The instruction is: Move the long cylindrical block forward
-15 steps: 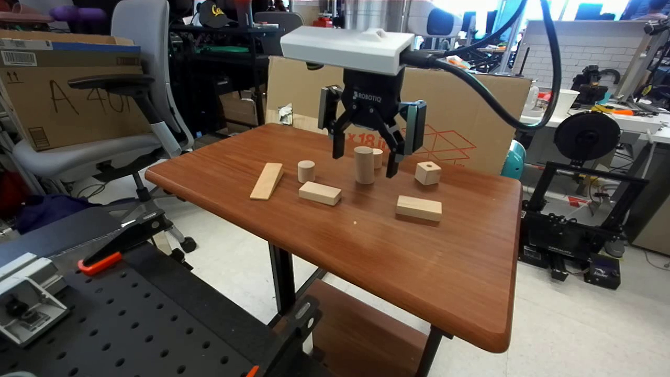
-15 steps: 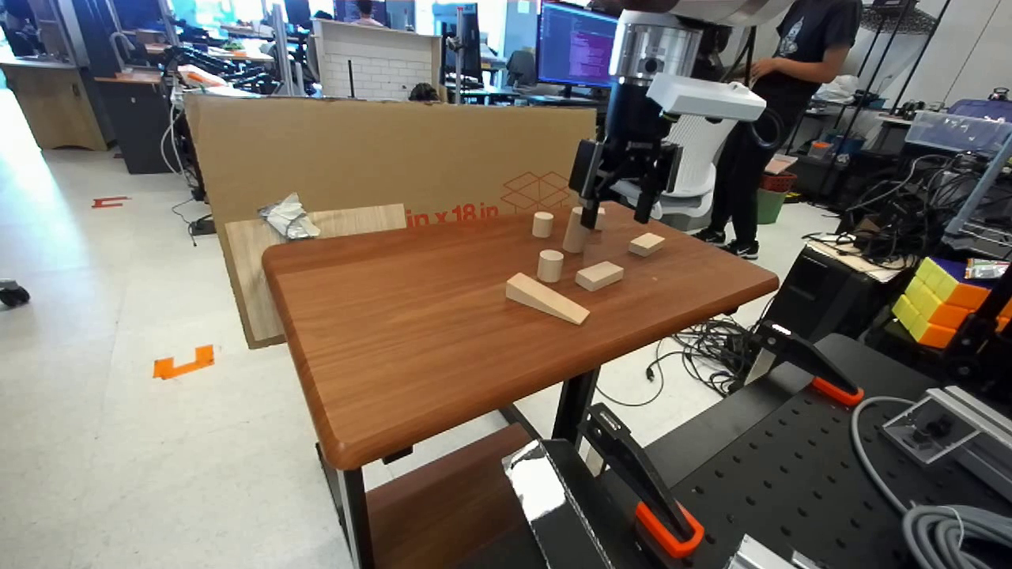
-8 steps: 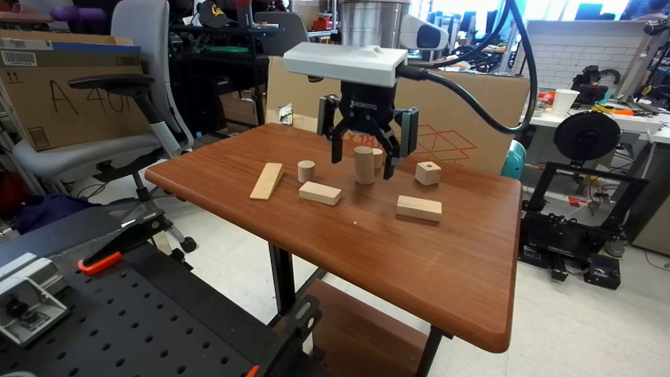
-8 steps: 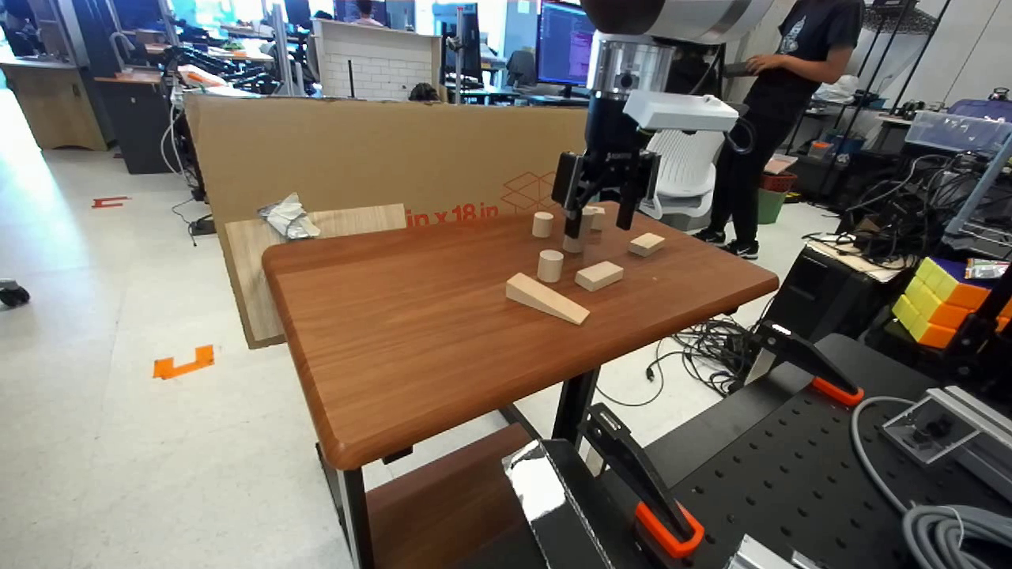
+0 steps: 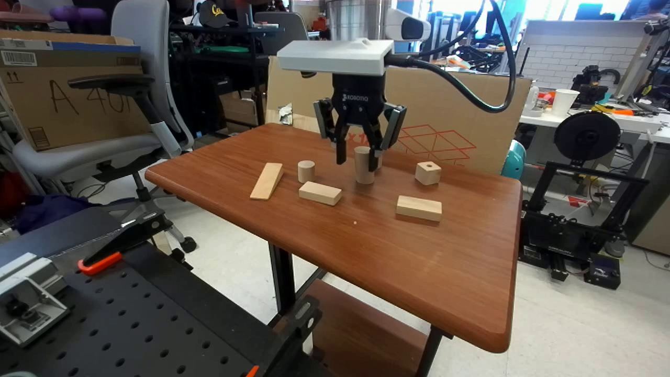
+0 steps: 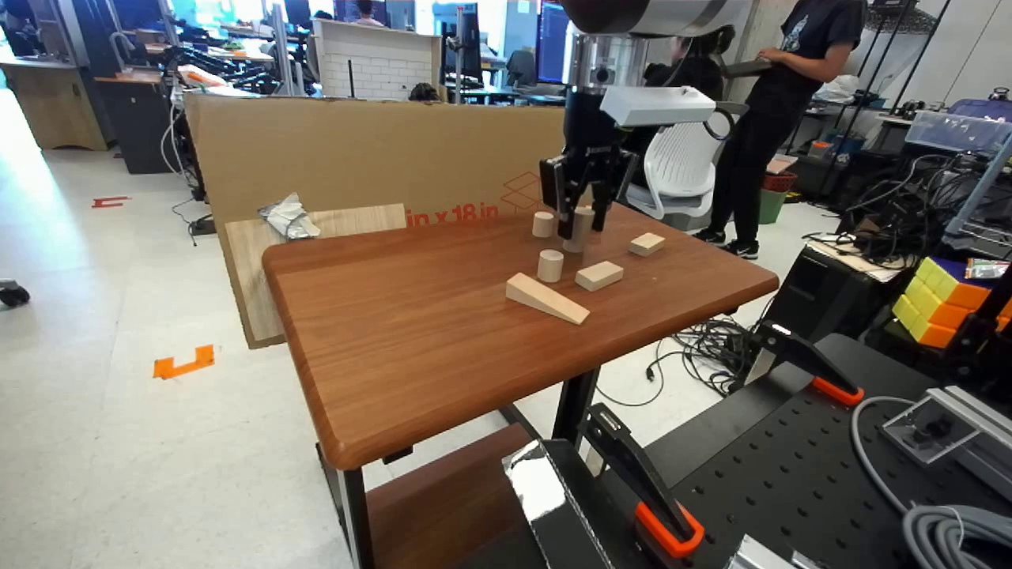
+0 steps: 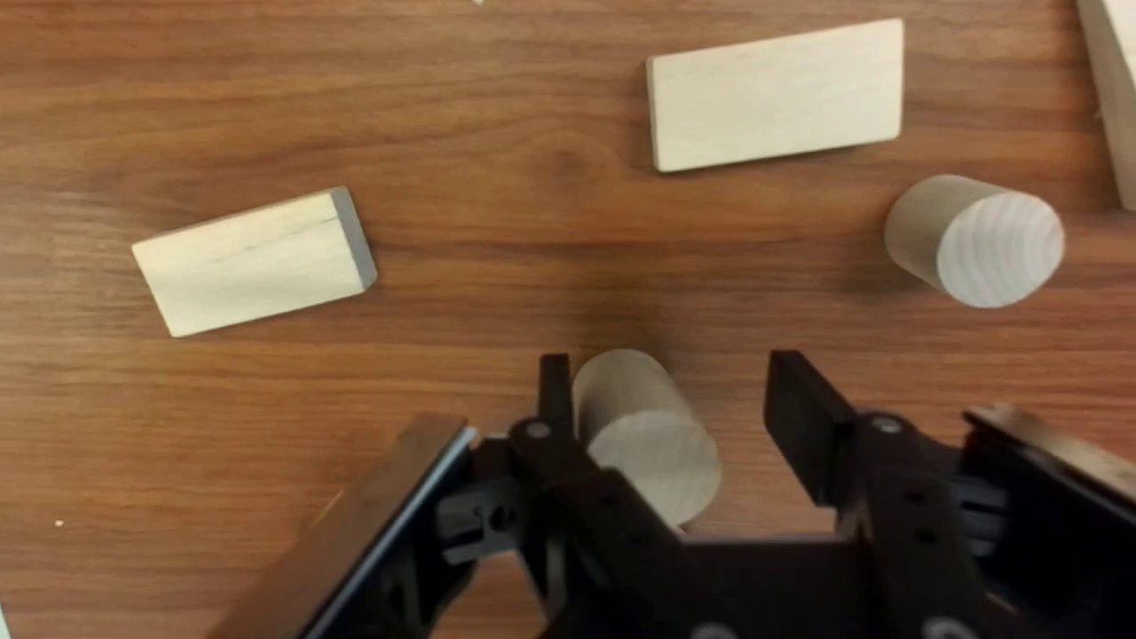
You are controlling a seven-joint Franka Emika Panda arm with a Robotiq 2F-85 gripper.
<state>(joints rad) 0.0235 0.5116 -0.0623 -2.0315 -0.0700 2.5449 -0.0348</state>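
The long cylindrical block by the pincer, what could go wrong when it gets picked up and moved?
First, the long cylindrical block stands upright and, in the wrist view, sits off-centre in the open pincer, close to one finger, so closing might nudge or topple it. Second, if it's carried low, it could bump a flat block or the short cylinder standing nearby.

Windows [image 5: 539, 9] glare white; shadows on the table [image 5: 445, 262] look soft.
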